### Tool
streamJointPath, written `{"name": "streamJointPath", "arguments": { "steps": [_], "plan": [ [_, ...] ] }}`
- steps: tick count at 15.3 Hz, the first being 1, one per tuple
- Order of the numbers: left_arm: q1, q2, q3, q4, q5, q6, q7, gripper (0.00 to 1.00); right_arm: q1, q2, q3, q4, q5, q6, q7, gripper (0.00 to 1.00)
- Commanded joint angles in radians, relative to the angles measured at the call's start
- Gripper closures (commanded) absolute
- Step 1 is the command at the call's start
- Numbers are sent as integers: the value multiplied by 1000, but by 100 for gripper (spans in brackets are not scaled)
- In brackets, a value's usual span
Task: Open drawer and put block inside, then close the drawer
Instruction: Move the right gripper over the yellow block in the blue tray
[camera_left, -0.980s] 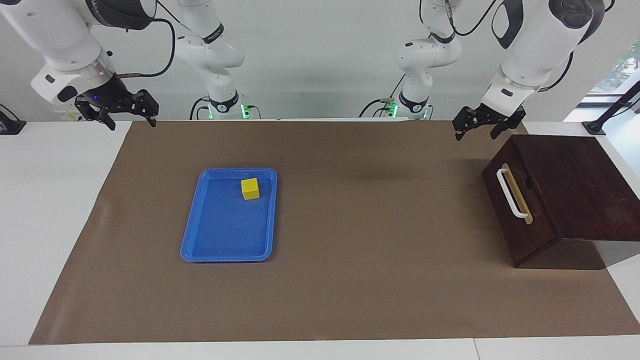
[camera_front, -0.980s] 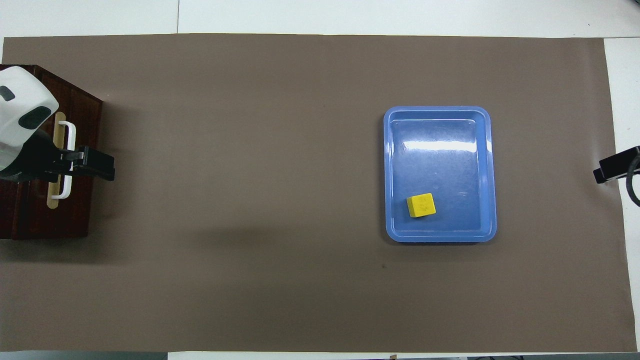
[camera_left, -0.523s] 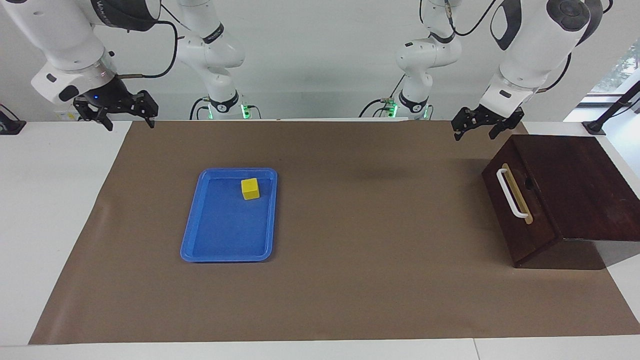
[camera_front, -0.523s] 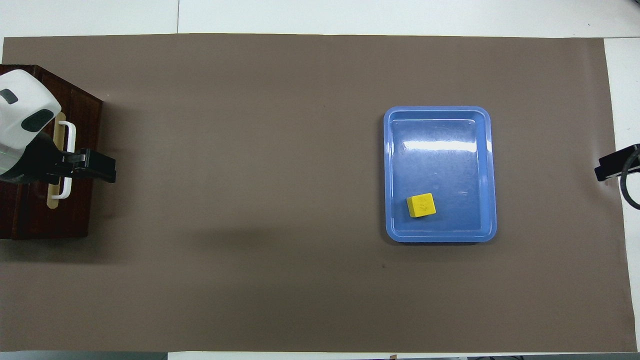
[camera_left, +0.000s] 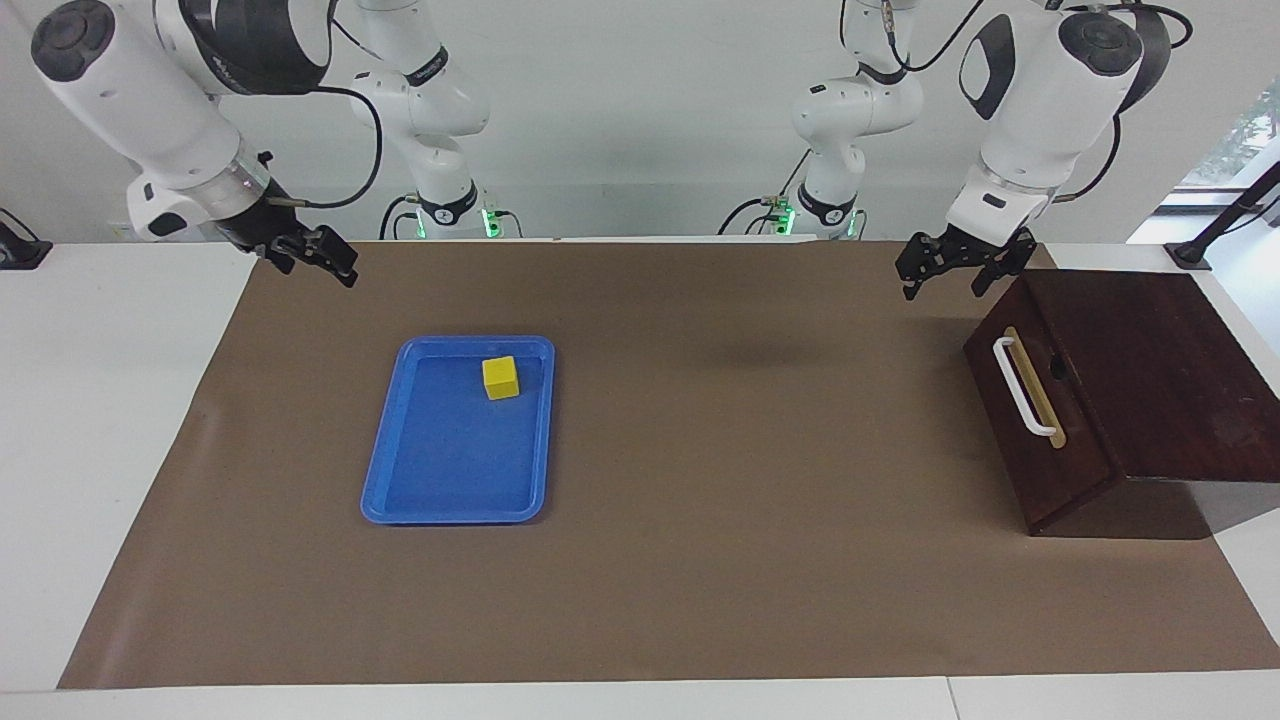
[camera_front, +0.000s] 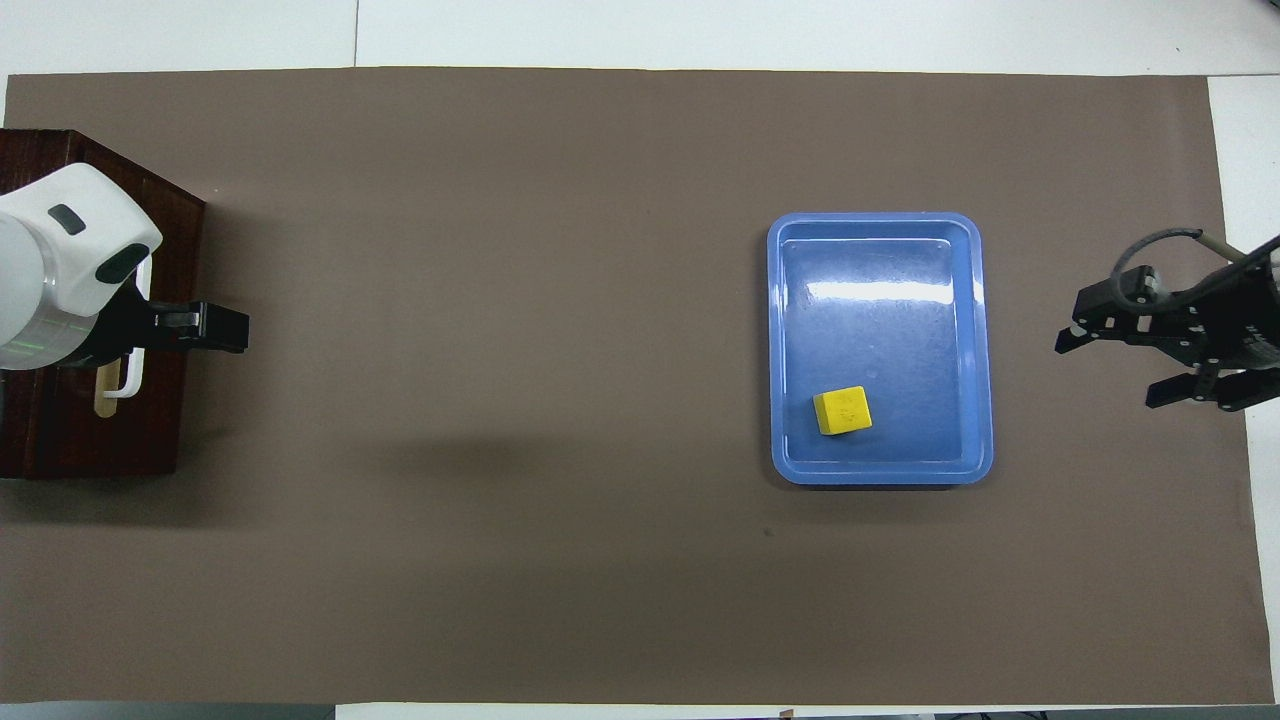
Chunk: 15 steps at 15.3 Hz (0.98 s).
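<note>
The table (camera_left: 640, 610) carries a brown mat (camera_left: 760, 560) over most of its top. At the left arm's end stands the dark wooden box, its drawer (camera_left: 1035, 420) shut, front facing the right arm's end and the white bar handle (camera_left: 1022, 386) running nearer-to-farther from the robots. In the overhead view the left arm hides part of the handle and the box runs off the frame edge. The blue tray (camera_left: 400, 480), long axis also nearer-to-farther, lies toward the right arm's end. In it, at the end nearer the robots, sits the block (camera_left: 500, 378), slightly skewed to the tray's edges. The left hand (camera_left: 950, 275) hangs spread over the mat in front of the box's handle. The right hand (camera_left: 315, 262) hangs spread over the mat's edge, holding nothing.
</note>
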Motion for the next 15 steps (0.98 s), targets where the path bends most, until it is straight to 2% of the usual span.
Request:
{"name": "streamJointPath", "arguments": {
  "steps": [1, 5, 8, 11, 15],
  "plan": [
    [-28, 30, 5, -32, 82, 71, 2, 0, -21, 5, 5, -128, 156, 117, 191, 0],
    [-34, 135, 5, -70, 225, 174, -3, 0, -13, 23, 7, -289, 373, 294, 353, 0],
    [-7, 179, 7, -87, 264, 246, -1, 0, -4, 40, 7, -378, 505, 403, 379, 0],
    [3, 196, 8, -121, 326, 303, 2, 0, -7, 117, 7, -383, 572, 406, 374, 0],
    [21, 196, 13, -118, 331, 291, -7, 0, -4, 189, 10, -383, 623, 438, 364, 0]
  ]
}}
